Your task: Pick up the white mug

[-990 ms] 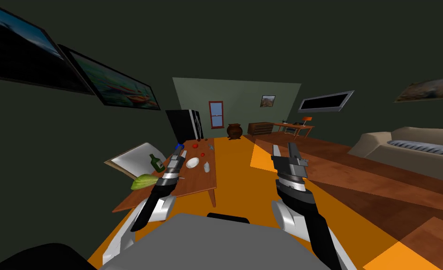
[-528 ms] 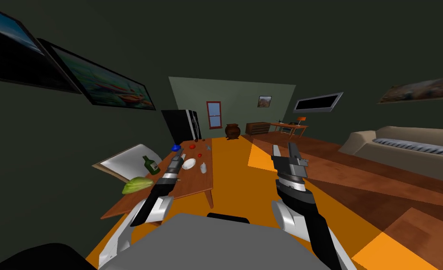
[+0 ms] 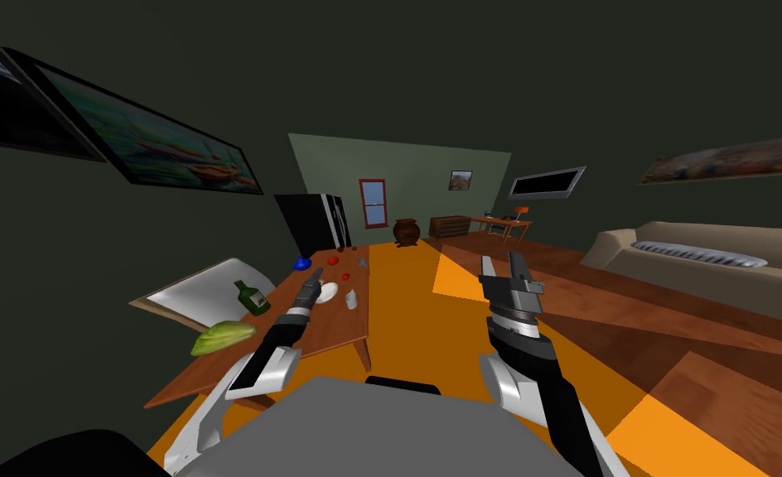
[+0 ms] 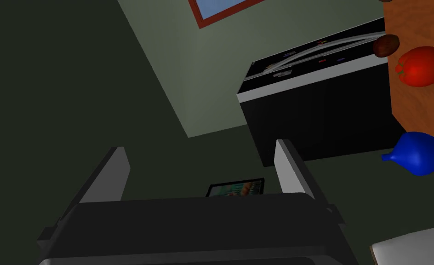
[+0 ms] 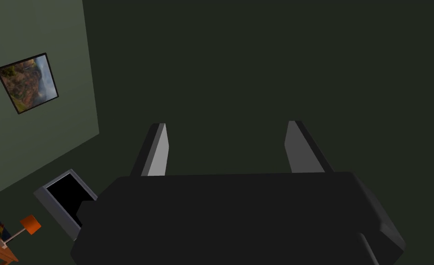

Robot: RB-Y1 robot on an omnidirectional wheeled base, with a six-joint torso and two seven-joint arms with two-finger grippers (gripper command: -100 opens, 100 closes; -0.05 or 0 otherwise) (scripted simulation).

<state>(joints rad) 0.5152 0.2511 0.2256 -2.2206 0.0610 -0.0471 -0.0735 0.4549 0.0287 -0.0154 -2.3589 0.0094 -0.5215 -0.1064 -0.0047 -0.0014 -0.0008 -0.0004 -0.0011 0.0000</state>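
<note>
Now, in the head view the wooden worktop (image 3: 331, 325) stretches away on the left, and the left arm is held up well above it. The left claw (image 3: 315, 276) is in the air and only overlaps the left rim of a white plate (image 3: 326, 292) in this view; it does not touch the plate. The white mug (image 3: 351, 299) stands upright on the worktop just beside the plate, on the side away from that claw. The plate thus shows between the two in this view, and nothing touches the mug. A blue vase (image 3: 301, 264) sits further along, near the worktop's left edge. At the near end are a green bottle (image 3: 253, 297) and a leafy green head (image 3: 222, 337). The right claw (image 3: 503, 267) is raised over the orange floor (image 3: 414, 315), well apart from the worktop.

In the left wrist view, the left claw (image 4: 200, 146) has its two blades spread wide. Nothing is between them and nothing rests against either one. Beyond them stands a black fridge (image 4: 317, 115). Off to one side runs the worktop's edge, carrying the blue vase, a red tomato (image 4: 420, 66) and a small brown lump (image 4: 386, 45), all clear of the blades.

In the right wrist view, the right claw (image 5: 227, 125) is likewise spread wide and holds nothing.
</note>
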